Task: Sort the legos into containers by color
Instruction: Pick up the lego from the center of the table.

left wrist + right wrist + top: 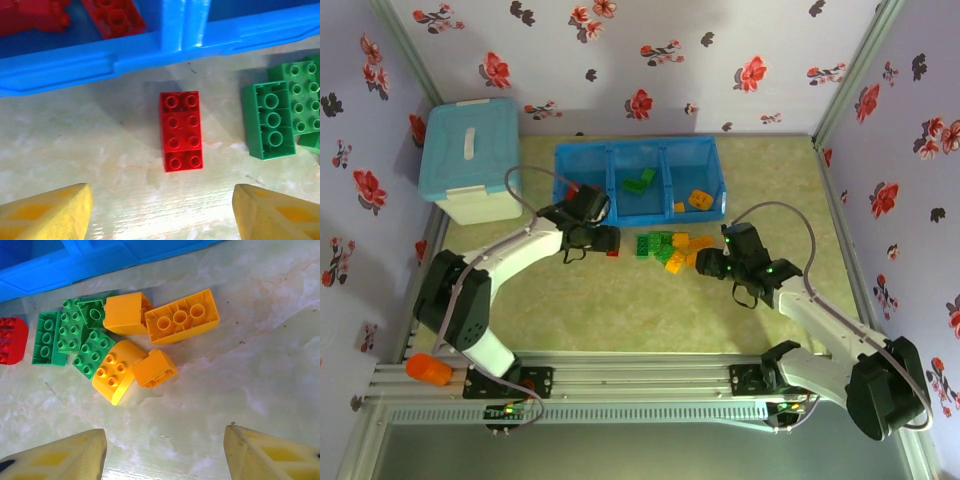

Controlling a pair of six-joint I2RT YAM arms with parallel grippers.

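Containers [608,182] partly filled; beside them a red brick [181,131] and green-orange heap [118,342] remain; left fingers [47,212], right fingers [57,456] apart.

Behind the pale blue storage box [470,160] stand lilac flowered walls [670,60]; under it, a greenish marbled tabletop [650,315].

Middle of the right wrist frame, loose: four orange-yellow bricks [182,317], four green bricks [47,337] | centre of the left wrist frame: one red brick [181,131] | upper left there, inside the blue tray [100,60]: two red bricks [112,17] | upper middle of the overhead frame: three compartments [661,165]
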